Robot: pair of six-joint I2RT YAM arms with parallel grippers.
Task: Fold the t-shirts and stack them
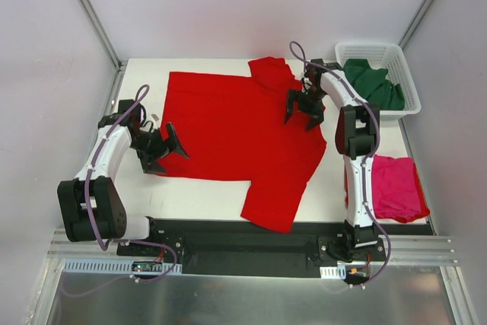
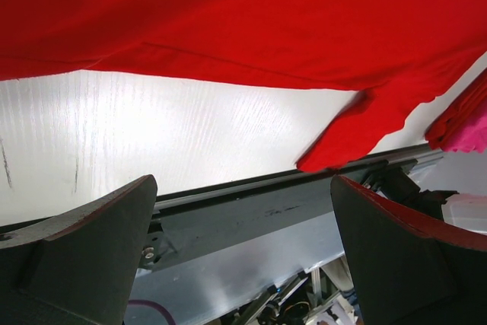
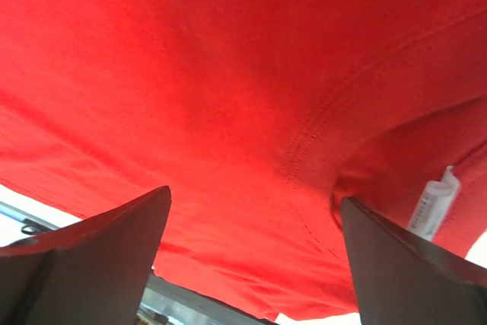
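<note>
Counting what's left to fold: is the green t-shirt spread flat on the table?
No, the green t-shirt lies bunched up inside the white basket, not flat on the tabletop.

I see one plain bright red t-shirt (image 1: 236, 131), one magenta-pink t-shirt (image 1: 396, 186), one dark green t-shirt (image 1: 373, 83), a white lattice basket (image 1: 407, 74) and a white desk (image 1: 198, 195).

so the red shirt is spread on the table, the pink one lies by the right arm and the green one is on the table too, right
No: the top external view shows the green shirt inside the white basket, not on the table. The red shirt is spread on the table and the pink one lies by the right arm.
</note>
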